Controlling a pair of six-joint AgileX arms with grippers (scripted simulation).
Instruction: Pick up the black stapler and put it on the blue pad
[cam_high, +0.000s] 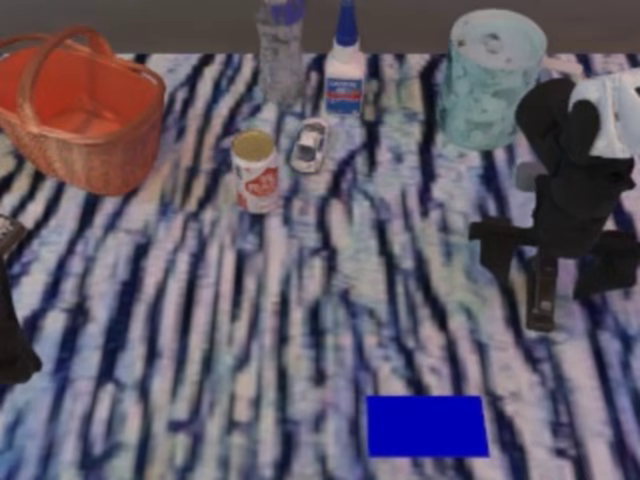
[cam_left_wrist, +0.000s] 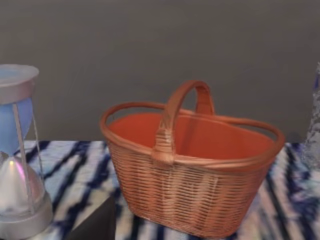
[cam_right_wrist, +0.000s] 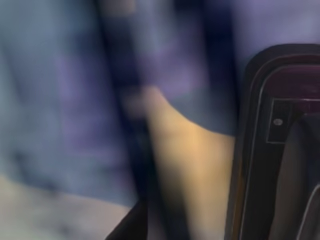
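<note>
The black stapler (cam_high: 543, 290) lies on the striped cloth at the right side of the table, pointing toward the front edge. My right gripper (cam_high: 552, 258) hovers directly over its far end, open, with one dark finger on each side. Very close in the right wrist view, the stapler (cam_right_wrist: 280, 150) fills the edge of the picture, and one finger (cam_right_wrist: 132, 227) shows as a dark wedge. The blue pad (cam_high: 427, 426) is flat on the cloth near the front edge, left of the stapler, with nothing on it. My left gripper (cam_high: 10, 345) is parked at the table's left edge, open.
An orange wicker basket (cam_high: 80, 110) (cam_left_wrist: 192, 165) stands at the back left. Along the back are a clear bottle, a glue bottle (cam_high: 346, 70) and a pale teal bucket (cam_high: 495, 75). A can (cam_high: 257, 170) and a toy car (cam_high: 310, 145) stand mid-left.
</note>
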